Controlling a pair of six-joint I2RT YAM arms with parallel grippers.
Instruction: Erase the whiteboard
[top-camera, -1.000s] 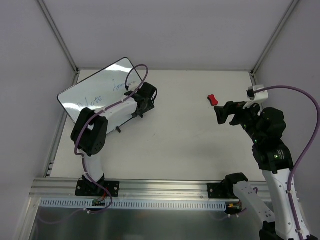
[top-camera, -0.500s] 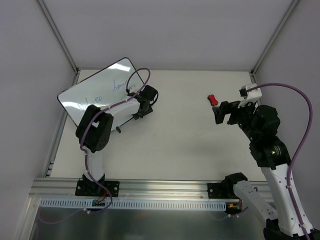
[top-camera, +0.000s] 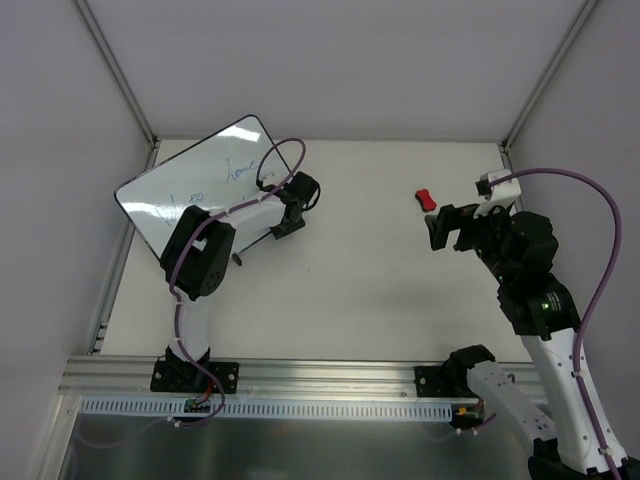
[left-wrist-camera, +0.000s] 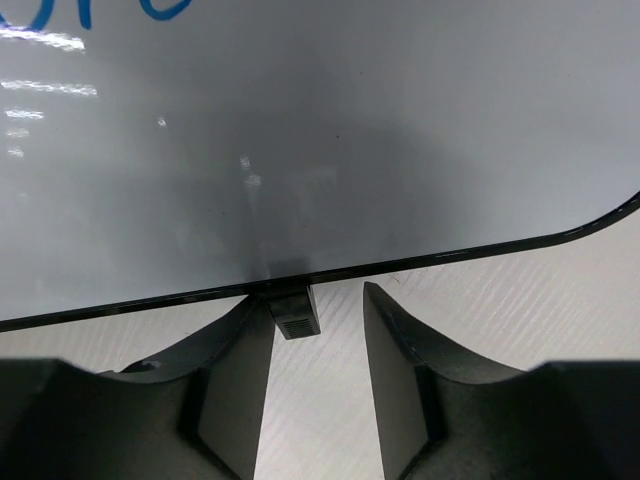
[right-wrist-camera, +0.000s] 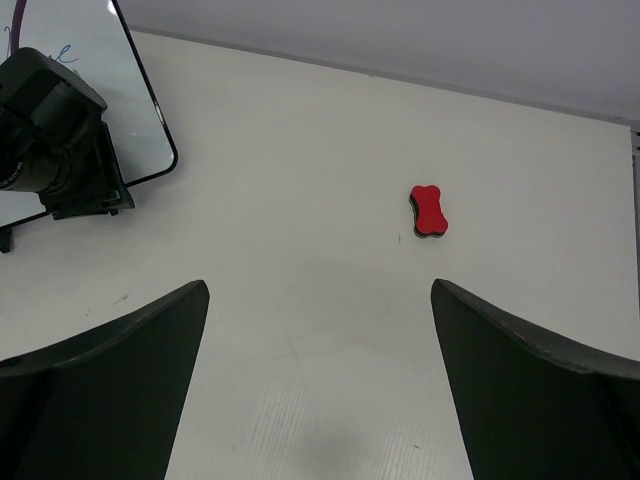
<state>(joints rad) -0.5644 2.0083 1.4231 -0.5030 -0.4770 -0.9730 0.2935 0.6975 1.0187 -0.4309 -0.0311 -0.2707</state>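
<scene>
Whiteboard (top-camera: 200, 175): it is at the far left of the table (top-camera: 350, 290), and the blue handwriting (top-camera: 240, 170) is on it, not wiped.
Left gripper (left-wrist-camera: 315, 300): it is at the lower edge of the board, with the fingers partly apart and one small black foot (left-wrist-camera: 293, 312) between them. It grips nothing.
Right gripper (right-wrist-camera: 318, 287): it is wide open and empty, and it points to the red eraser (right-wrist-camera: 428, 211), which lies apart from it on the table.
Change: in the last second the left arm has folded closer to the board's edge, and the right gripper has hardly moved. The board itself has not moved.
Meaning: I judge that erasing has not yet begun. The left arm seems ready to steady the board, and the right must first take the eraser.
</scene>
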